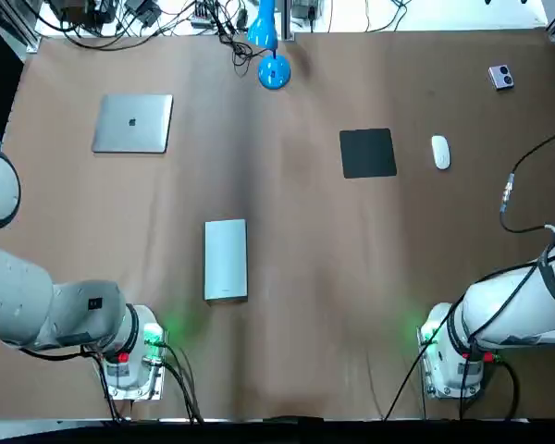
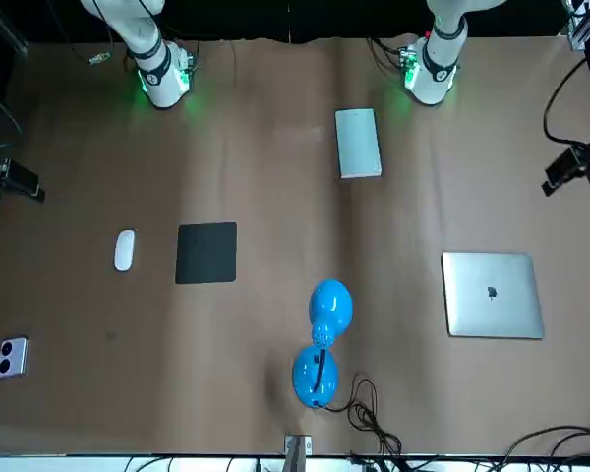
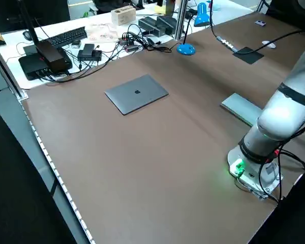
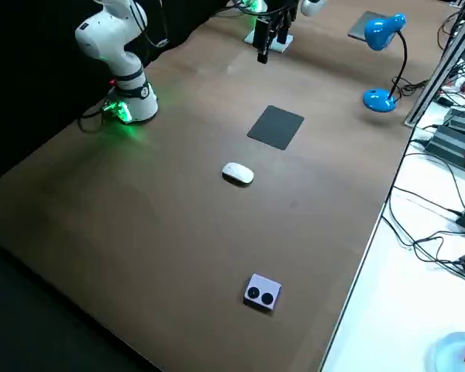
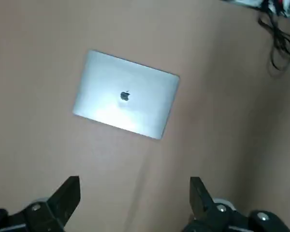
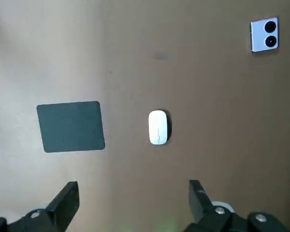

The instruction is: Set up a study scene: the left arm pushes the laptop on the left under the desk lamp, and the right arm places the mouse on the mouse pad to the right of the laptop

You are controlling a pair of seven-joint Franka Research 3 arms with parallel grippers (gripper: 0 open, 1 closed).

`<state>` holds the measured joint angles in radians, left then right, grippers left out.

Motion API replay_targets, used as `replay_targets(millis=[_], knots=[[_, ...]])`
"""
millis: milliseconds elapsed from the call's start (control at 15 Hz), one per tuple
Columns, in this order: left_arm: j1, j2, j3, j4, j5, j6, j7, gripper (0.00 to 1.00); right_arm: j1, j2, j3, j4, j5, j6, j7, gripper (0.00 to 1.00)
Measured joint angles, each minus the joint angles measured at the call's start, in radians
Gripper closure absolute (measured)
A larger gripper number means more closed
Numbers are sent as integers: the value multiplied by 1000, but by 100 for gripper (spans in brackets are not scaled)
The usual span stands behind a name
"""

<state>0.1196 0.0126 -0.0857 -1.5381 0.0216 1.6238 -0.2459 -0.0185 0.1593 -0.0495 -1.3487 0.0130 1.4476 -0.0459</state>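
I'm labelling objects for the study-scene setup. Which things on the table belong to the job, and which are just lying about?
Job: laptop, desk lamp, mouse, mouse pad; left end effector and right end effector, both open, raised above the table.
Lying about: grey flat box, small device with two round dots.

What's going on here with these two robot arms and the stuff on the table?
Nothing is being handled yet. The two arms are meant to set up a study scene. The left tool hangs open above the closed laptop, which lies well to the left of the blue desk lamp. The right tool hangs open above the white mouse, which sits on the bare table beside the black mouse pad, not on it.
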Motion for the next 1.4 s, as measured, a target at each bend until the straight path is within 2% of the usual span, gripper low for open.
replay_targets(millis=[200,533,600,733,867,1067,1400], knots=[[45,34,2,-6,0,31,-142,0,-1,30,-1,-14,0,1,0,0],[150,137,2,-13,0,121,-328,0,-1,187,-1,-33,0,56,0,0],[193,201,3,-17,0,186,-430,0,-1,254,-1,-36,2,65,0,0],[218,276,3,-21,0,269,-569,0,-4,316,-1,-43,3,97,0,0],[223,354,7,-22,0,345,-689,0,-8,365,-1,-83,4,193,0,0],[234,437,25,-19,0,418,-753,0,-22,404,-2,-172,4,274,-12,0],[298,537,29,-16,0,573,-903,0,-64,426,-3,-257,28,280,-58,0]])
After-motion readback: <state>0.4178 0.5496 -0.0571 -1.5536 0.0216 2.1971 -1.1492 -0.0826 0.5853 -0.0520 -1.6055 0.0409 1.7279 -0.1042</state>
